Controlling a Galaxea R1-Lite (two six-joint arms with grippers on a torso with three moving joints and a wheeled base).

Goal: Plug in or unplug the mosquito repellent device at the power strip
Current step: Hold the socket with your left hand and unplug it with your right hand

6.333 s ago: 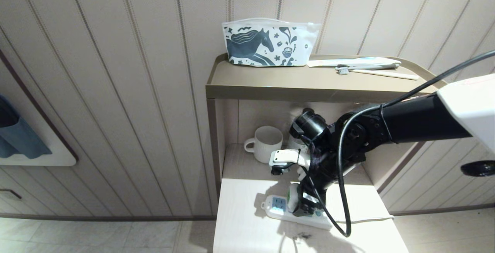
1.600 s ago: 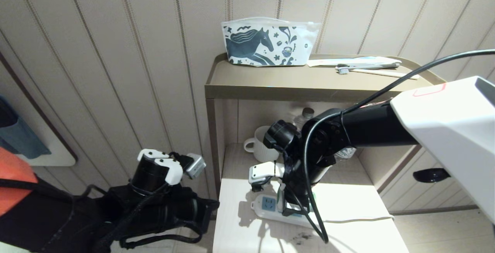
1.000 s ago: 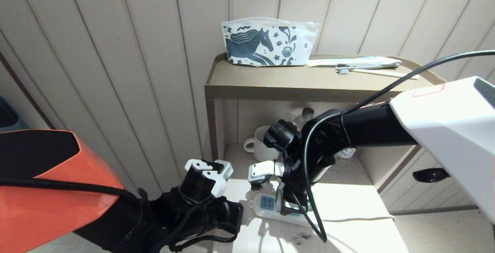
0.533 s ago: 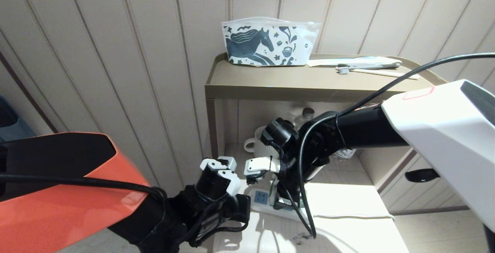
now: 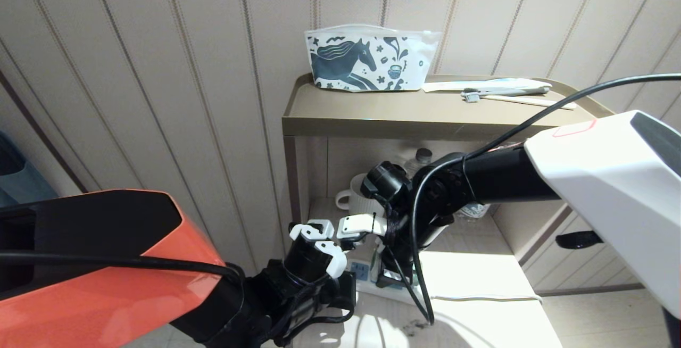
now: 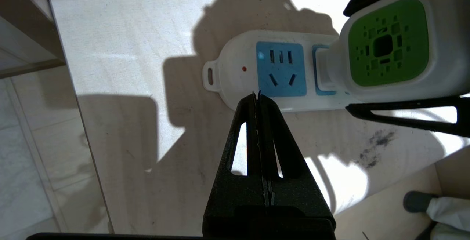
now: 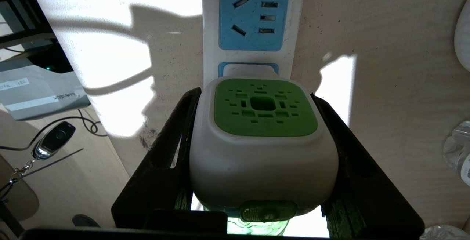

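A: Where is the mosquito repellent device (image 7: 263,137)?

B: Seated in the second socket of the power strip (image 6: 257,69) lying on the pale tabletop (image 6: 147,49), green patch facing up.

A: And the claws?

B: The right gripper (image 7: 257,148) clasps the device, one black finger pressed against each side. The left gripper (image 6: 259,102) has its fingers pinched together, empty, its tips at the strip's near edge beside the free blue socket.

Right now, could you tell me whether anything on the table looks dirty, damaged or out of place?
One thing: a dark smudge stains the pale table just beside the power strip. The strip lies flat and looks intact; nothing spilled shows.
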